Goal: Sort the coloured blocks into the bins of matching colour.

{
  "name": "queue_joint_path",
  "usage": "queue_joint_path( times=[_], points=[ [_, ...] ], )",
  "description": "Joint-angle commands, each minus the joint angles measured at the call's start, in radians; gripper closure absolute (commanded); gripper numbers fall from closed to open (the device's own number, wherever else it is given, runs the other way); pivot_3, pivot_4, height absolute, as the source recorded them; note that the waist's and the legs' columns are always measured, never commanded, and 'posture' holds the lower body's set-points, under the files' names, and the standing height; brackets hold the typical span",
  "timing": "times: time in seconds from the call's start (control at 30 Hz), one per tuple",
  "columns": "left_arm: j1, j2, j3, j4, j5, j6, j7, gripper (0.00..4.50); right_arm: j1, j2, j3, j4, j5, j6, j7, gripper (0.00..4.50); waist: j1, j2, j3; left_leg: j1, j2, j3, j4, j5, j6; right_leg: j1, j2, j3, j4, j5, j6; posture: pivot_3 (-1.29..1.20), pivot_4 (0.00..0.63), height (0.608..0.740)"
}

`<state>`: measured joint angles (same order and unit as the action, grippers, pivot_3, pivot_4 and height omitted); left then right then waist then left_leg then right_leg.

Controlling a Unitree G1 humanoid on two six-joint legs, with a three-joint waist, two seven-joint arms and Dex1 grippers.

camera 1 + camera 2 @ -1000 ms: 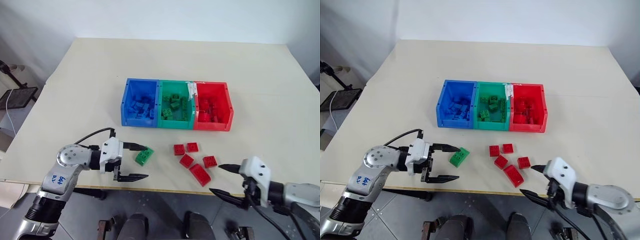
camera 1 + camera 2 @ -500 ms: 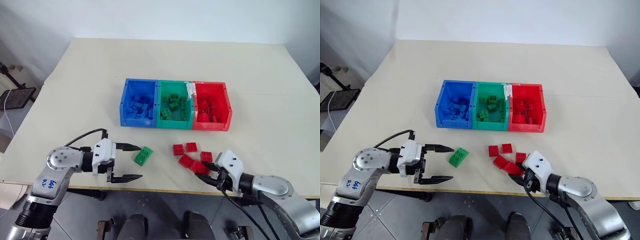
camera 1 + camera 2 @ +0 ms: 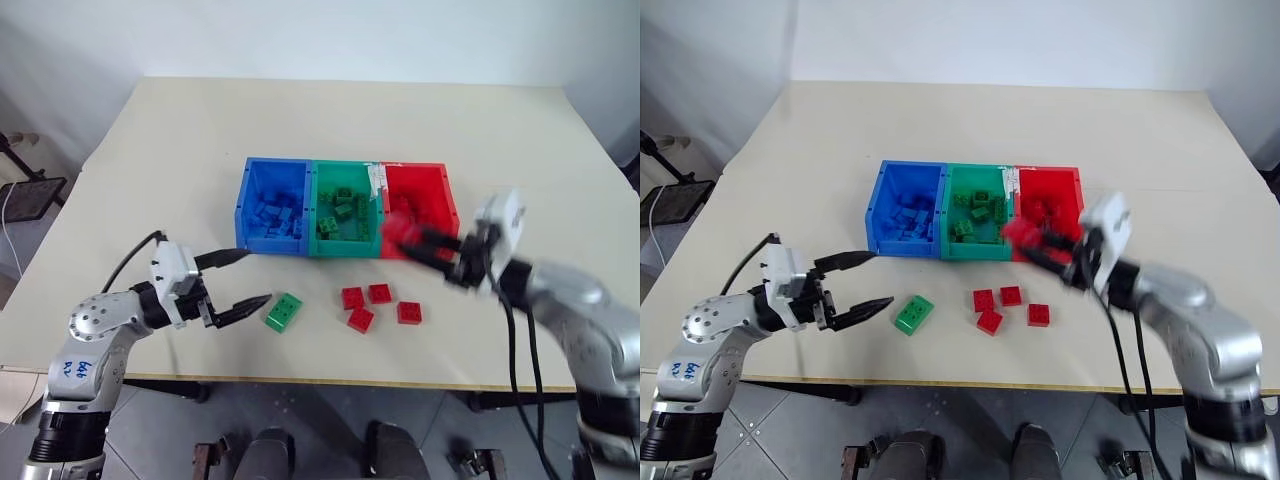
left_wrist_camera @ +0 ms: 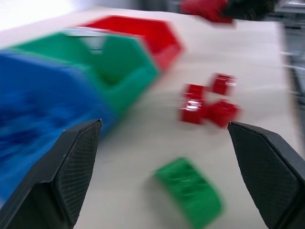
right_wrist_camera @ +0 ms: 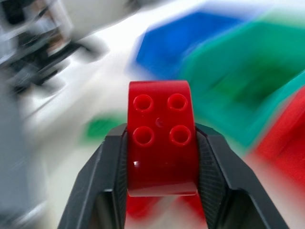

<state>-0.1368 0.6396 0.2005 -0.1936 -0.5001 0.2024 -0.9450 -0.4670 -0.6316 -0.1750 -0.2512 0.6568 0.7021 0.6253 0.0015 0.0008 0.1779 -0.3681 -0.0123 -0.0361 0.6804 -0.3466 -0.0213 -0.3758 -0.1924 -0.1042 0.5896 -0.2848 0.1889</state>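
A long red studded plastic brick [image 5: 161, 143] is clamped in the right tool [image 3: 432, 244], raised beside the near wall of the red open-topped plastic bin [image 3: 447, 205], which lies just beyond it. The left tool [image 3: 237, 280] hangs spread apart near the green brick [image 3: 284, 311] on the bench [image 3: 180, 150].

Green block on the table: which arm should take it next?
Left. The left gripper is open right beside the green block. The right gripper is shut on a red block near the red bin.
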Motion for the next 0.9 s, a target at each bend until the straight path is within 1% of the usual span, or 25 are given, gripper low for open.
queue_joint_path(
  times=[0.03,0.17,0.27,0.3,0.33,0.37,0.5,0.53,0.67,0.73,0.8,0.83,0.9],
  points=[
    [0.036,0.016,0.043,-0.037,0.001,-0.005,0.022,0.0,-0.105,-0.002,0.056,0.206,-0.16,-0.115,-0.032,3.01,0.001,0.0,0.0,-0.001,0.0,-0.001,-0.001,0.0,0.0,-0.001,0.0,0.0,0.0,0.0,0.0,0.0,0.15,0.74],
    [0.062,0.029,0.062,-0.053,0.004,-0.005,0.034,0.0,-0.211,0.023,0.102,0.384,-0.253,-0.211,-0.01,3.01,-0.005,0.0,0.0,-0.002,-0.001,0.0,-0.002,-0.001,-0.001,-0.002,0.0,-0.001,-0.001,0.0,0.0,0.0,0.15,0.74],
    [0.058,0.036,0.066,-0.053,0.002,-0.003,0.037,0.0,-0.232,0.034,0.111,0.421,-0.274,-0.231,0.016,3.01,-0.006,0.001,0.0,-0.002,0.0,0.0,-0.002,-0.001,-0.001,-0.002,0.0,-0.001,-0.001,0.0,0.0,0.0,0.15,0.74],
    [0.057,0.04,0.067,-0.052,0.002,-0.002,0.037,0.0,-0.235,0.034,0.116,0.428,-0.283,-0.239,0.024,2.29,-0.007,0.001,0.0,-0.002,0.0,0.0,-0.002,-0.001,-0.001,-0.002,0.0,-0.001,-0.001,0.0,0.0,0.0,0.15,0.74],
    [0.051,0.047,0.066,-0.048,0.001,0.0,0.032,0.0,-0.23,0.031,0.113,0.421,-0.286,-0.243,0.029,2.08,-0.006,0.001,0.0,-0.002,0.0,0.0,-0.002,-0.001,-0.001,-0.002,0.0,-0.001,-0.001,0.0,0.0,0.0,0.15,0.74],
    [0.047,0.052,0.064,-0.046,-0.001,0.001,0.029,0.0,-0.226,0.03,0.109,0.415,-0.289,-0.244,0.033,1.75,-0.006,0.001,0.0,-0.002,0.0,0.0,-0.002,-0.001,-0.001,-0.002,0.0,-0.001,-0.001,0.0,0.0,0.0,0.15,0.74],
    [0.022,0.064,0.039,-0.035,-0.002,0.006,0.009,0.0,-0.143,-0.009,0.064,0.32,-0.256,-0.246,0.093,0.39,-0.001,0.001,0.0,-0.002,0.0,0.0,-0.001,-0.001,-0.001,-0.002,0.0,-0.001,0.0,0.0,0.0,0.0,0.15,0.74],
    [0.014,0.064,0.023,-0.032,0.005,0.002,0.0,0.0,-0.1,-0.033,0.046,0.28,-0.241,-0.248,0.124,0.03,0.001,0.001,0.0,-0.002,0.0,0.0,-0.001,-0.001,-0.001,-0.001,0.0,-0.001,0.0,0.0,0.0,0.0,0.15,0.74],
    [-0.017,0.065,-0.041,-0.023,0.036,-0.019,-0.048,0.0,0.088,-0.107,-0.053,0.125,-0.153,-0.317,0.288,0.01,0.013,0.001,0.001,-0.002,0.0,0.001,-0.001,-0.001,-0.001,-0.001,0.0,-0.001,-0.002,0.0,0.0,0.0,0.15,0.74],
    [-0.038,0.059,-0.083,-0.019,0.045,-0.021,-0.079,0.0,0.227,-0.162,-0.115,0.079,-0.139,-0.386,0.402,0.01,0.013,0.001,0.001,-0.002,0.0,0.002,-0.001,-0.001,-0.001,-0.001,0.0,-0.001,-0.002,0.0,0.0,0.0,0.15,0.74],
    [-0.063,0.063,-0.153,-0.002,0.089,-0.052,-0.124,0.0,0.402,-0.239,-0.174,0.107,-0.212,-0.527,0.512,0.01,0.019,0.001,0.001,-0.002,0.0,0.002,-0.001,-0.001,0.0,-0.001,0.0,-0.001,-0.002,0.0,0.0,0.0,0.15,0.74],
    [-0.072,0.064,-0.175,0.008,0.105,-0.068,-0.142,0.0,0.454,-0.264,-0.189,0.128,-0.238,-0.581,0.544,0.01,0.022,0.001,0.001,-0.001,0.0,0.003,-0.001,-0.001,0.0,0.0,0.0,-0.001,-0.002,0.0,0.0,0.0,0.15,0.74],
    [-0.088,0.05,-0.19,0.028,0.115,-0.088,-0.149,0.0,0.51,-0.291,-0.207,0.16,-0.241,-0.637,0.595,0.01,0.022,0.001,0.001,-0.001,0.0,0.005,0.0,-0.001,0.0,0.001,0.0,0.0,-0.004,0.0,0.0,0.0,0.15,0.74]
  ],
)
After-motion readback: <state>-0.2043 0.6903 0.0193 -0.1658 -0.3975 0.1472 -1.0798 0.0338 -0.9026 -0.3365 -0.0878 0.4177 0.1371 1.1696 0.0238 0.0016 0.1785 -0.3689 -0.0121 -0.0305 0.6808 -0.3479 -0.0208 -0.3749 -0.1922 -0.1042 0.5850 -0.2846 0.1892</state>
